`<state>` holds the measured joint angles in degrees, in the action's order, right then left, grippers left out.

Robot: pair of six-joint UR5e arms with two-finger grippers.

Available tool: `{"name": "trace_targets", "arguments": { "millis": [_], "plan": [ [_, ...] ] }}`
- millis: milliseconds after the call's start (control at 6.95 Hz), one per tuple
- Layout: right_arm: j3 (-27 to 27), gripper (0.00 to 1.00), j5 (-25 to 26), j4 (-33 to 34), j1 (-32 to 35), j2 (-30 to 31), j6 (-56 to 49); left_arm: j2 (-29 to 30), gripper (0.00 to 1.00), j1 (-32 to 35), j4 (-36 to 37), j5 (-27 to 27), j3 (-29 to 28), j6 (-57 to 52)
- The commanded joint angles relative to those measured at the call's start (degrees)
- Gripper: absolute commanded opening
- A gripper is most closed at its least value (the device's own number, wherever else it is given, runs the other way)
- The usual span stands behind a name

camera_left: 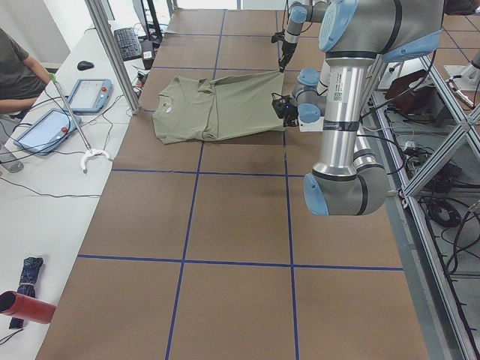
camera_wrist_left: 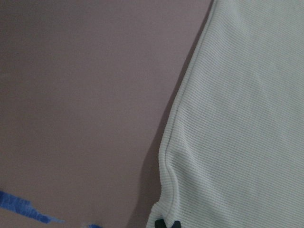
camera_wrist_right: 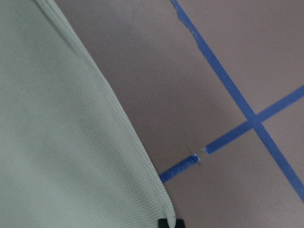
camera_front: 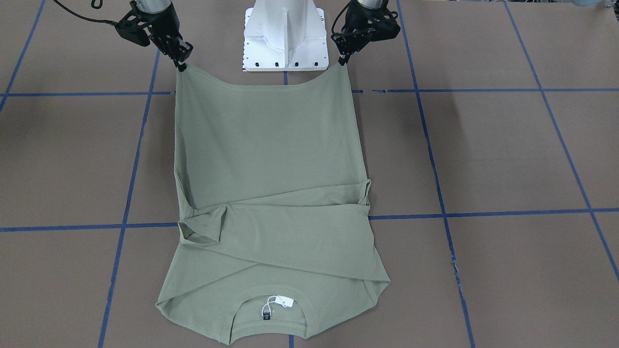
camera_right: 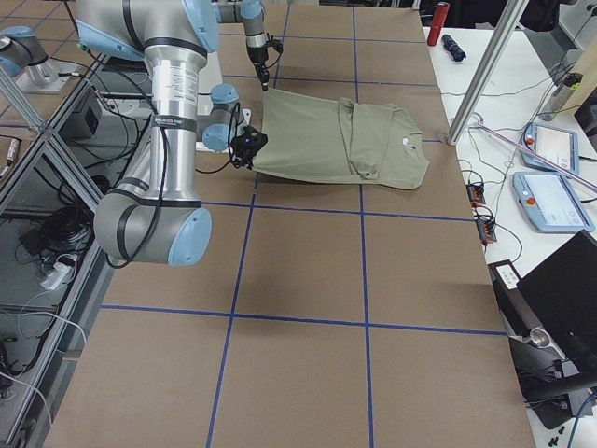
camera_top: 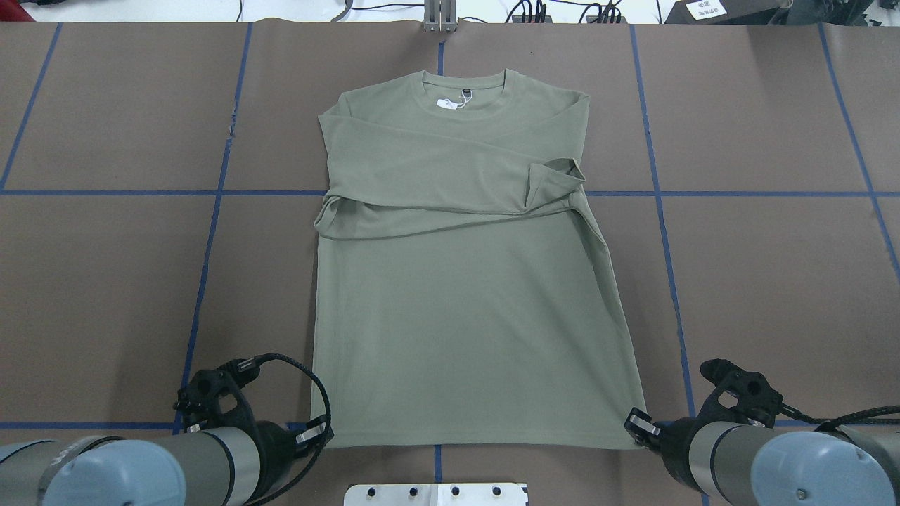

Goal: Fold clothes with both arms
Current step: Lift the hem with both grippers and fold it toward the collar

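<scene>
Sage shirt (camera_front: 271, 140), one, two sleeves (camera_front: 300, 203) crossed, left fingers (camera_front: 344, 60) and right fingers (camera_front: 180, 63) each clamping one hem corner.

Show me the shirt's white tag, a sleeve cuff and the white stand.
White tag (camera_front: 285, 302): front-facing view, its middle.
Sleeve cuff (camera_top: 553, 183): overhead view, its open end.
White pedestal base (camera_front: 285, 34): front-facing view, upright face.

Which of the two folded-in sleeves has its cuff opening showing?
The cuff at the shirt's robot-right edge gapes; the other sleeve's end shows only a fold.
</scene>
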<state>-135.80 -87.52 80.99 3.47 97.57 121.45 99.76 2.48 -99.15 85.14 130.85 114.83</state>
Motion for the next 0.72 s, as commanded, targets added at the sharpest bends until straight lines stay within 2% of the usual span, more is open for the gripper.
{"name": "trace_targets", "arguments": {
  "millis": [0, 144, 288, 432, 576],
  "plan": [
    [-9.35, 0.0, -4.49, 6.51, 0.21, 0.08, 1.86, 0.34, 0.0, -2.31, 3.17, 0.03, 6.95, 2.86],
    [-10.61, 0.0, -4.5, 7.76, 6.4, -1.31, 1.69, 0.96, 0.0, 0.82, 3.17, 0.2, 8.62, 1.55],
    [-7.66, 0.0, -4.5, 8.73, 12.9, -4.46, -0.66, 5.84, 0.0, 7.56, 3.17, 1.16, 7.59, -5.6],
    [-1.37, 0.0, -4.41, 9.09, 17.75, -10.93, -9.47, 9.45, 0.0, 15.19, 3.17, 1.87, 4.02, -13.5],
    [5.74, 0.0, -4.76, 9.88, 23.63, -17.87, -16.87, 11.58, 0.0, 22.06, 2.39, 4.92, -2.63, -19.58]
  ]
}}
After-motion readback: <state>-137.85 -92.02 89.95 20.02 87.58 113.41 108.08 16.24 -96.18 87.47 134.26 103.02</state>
